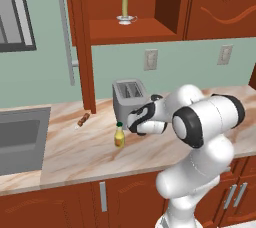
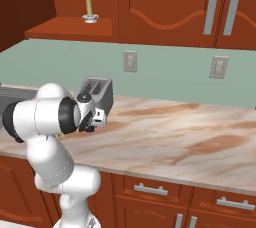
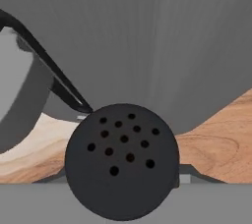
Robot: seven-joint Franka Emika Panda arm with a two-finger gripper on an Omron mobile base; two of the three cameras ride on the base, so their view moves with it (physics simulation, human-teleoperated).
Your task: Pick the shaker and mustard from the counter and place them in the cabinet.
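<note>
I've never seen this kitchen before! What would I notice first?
Probably the big white robot arm bending low over the counter, its hand beside the silver toaster. In the hand view a black shaker with holes on top sits right at the gripper. A yellow mustard stands near the arm.

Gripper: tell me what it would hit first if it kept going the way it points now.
The shaker: its perforated black top sits right in front of the gripper. Beyond it, likely the grey toaster, though depth is unclear.

Gripper (image 2: 93, 120) low at counter (image 2: 165, 132), just before toaster (image 2: 96, 93); candle (image 2: 89, 7) in cabinet (image 2: 75, 27) niche.
</note>
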